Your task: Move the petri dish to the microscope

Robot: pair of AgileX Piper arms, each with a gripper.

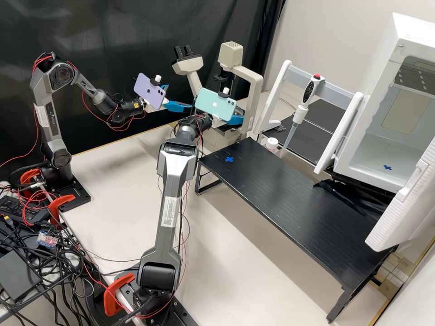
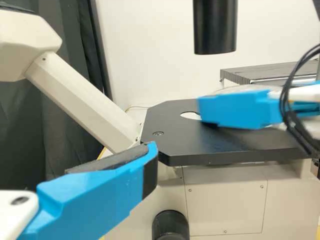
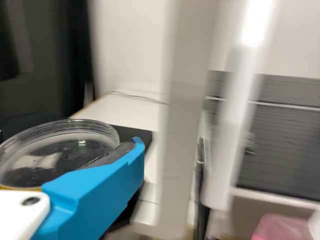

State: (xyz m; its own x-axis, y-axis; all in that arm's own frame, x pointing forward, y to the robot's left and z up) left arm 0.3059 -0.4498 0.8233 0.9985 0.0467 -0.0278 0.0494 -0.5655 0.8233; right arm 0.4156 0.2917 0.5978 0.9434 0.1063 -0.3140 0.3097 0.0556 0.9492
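Purple-backed, a phone rides on my left arm in the upper left of the high view, and my left gripper is there beside the microscope, its blue fingers spread apart. My right gripper is at the upper middle, near the microscope too, below a mint phone. A black platform runs from the middle toward the lower right, with a pipette above it in the frame and an open white cabinet at upper right.

In my left wrist view, one of my open fingers lies before the black microscope stage. My right gripper comes across the stage area, with the clear petri dish behind its blue finger. I can't tell whether the dish touches the stage.

In my right wrist view, my right gripper is closed on the petri dish, its rim against the dark pad.
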